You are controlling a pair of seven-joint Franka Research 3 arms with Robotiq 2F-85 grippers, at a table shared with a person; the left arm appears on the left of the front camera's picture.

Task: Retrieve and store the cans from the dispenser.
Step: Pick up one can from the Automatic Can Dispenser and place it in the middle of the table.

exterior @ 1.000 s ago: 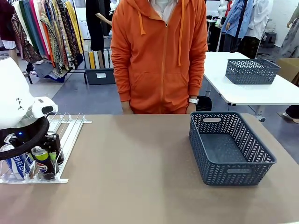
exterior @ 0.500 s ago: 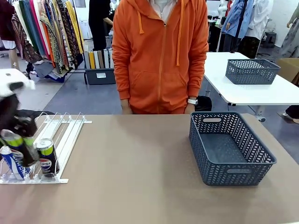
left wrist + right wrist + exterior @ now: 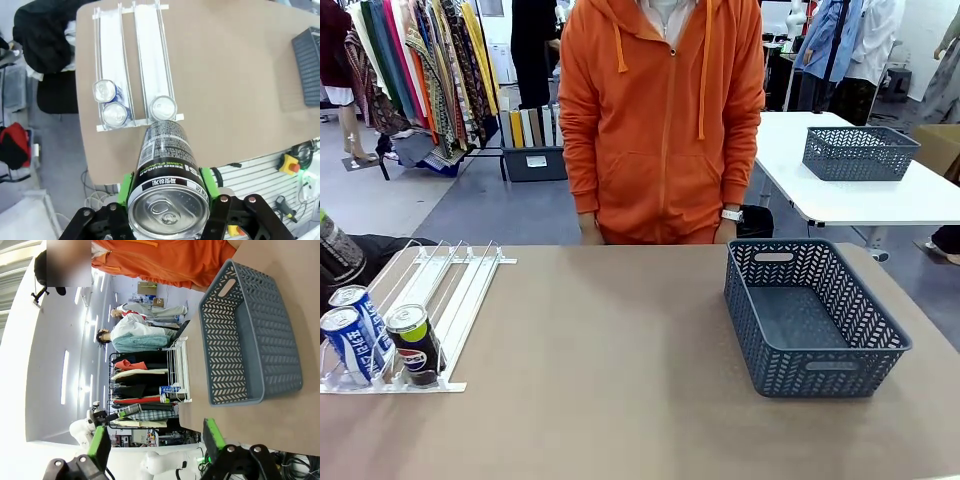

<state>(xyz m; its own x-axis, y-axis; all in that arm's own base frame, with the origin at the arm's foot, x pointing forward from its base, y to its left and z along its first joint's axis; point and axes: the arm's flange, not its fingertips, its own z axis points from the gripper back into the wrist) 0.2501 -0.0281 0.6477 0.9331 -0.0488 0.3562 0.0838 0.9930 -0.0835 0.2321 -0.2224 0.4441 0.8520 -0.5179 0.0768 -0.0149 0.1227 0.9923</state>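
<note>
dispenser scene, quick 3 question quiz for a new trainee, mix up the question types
1. Multiple choice: how many cans stand in the dispenser? A one, B three, C five.
2. True or false: the grey basket is empty.
3. Fill in: the left gripper is shut on a ___ can.
Key: 1 B. 2 true. 3 black, going by the held can in the left wrist view.
</note>
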